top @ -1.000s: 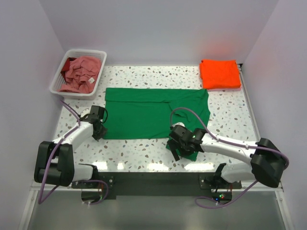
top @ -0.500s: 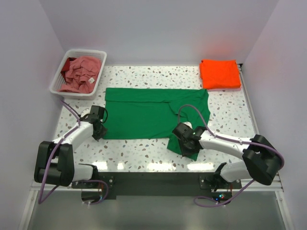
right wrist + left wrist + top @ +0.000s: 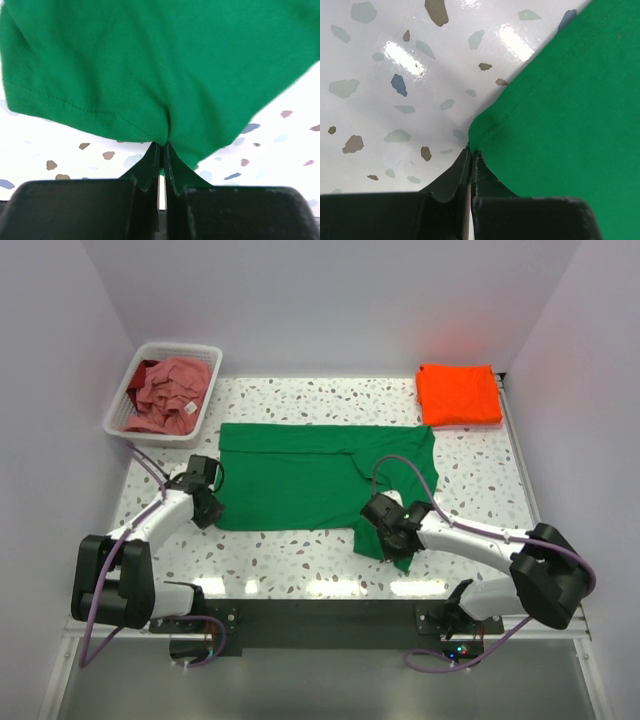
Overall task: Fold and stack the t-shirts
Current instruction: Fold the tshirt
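Observation:
A bright green t-shirt (image 3: pixel 320 472) lies spread flat across the middle of the table. My left gripper (image 3: pixel 212 512) is shut on its near left corner (image 3: pixel 485 125), the cloth pinched between the tips. My right gripper (image 3: pixel 384 538) is shut on the hem of the shirt's near right sleeve (image 3: pixel 125 90), which bunches at the fingertips (image 3: pixel 171 156). A folded bright orange t-shirt (image 3: pixel 458 393) rests at the far right corner. A crumpled dusty pink t-shirt (image 3: pixel 170 392) with a white tag fills the basket.
The white slatted basket (image 3: pixel 130 386) stands at the far left corner, partly off the table. White walls close in the left, back and right sides. A strip of speckled table (image 3: pixel 290 555) shows between the green shirt and the arm bases.
My right gripper moved a little right onto the green sleeve and shut on its hem. My left gripper stayed shut on the shirt's corner.

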{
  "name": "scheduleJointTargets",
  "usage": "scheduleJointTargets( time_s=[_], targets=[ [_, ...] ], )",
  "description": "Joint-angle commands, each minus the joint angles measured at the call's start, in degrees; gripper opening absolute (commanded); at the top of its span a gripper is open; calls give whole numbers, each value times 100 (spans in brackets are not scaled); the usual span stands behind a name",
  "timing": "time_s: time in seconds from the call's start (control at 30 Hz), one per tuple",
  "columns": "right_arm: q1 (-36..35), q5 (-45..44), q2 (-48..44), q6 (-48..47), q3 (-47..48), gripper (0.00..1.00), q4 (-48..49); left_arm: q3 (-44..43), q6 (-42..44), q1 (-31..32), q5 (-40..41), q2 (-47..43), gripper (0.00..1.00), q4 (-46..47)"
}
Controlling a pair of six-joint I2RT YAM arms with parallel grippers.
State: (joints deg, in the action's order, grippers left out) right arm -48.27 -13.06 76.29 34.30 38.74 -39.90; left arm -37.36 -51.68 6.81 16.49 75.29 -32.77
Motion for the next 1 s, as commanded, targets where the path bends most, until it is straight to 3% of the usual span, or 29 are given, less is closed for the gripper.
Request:
scheduleJointTargets(
  time_s=[0.0, 0.3, 0.97],
  targets=[
    [63, -706, -167, -187, 519, 0, -298, -333, 106, -30, -67, -67, 0, -106],
    [607, -1550, -168, -740, 1775, 0, -607, -877, 123, -30, -173, 82, 0, -141],
    [1724, -1445, 1212, -1769, 3754, 0, -475, -2802, -35, -92, 398, 1426, 0, -572]
  ],
)
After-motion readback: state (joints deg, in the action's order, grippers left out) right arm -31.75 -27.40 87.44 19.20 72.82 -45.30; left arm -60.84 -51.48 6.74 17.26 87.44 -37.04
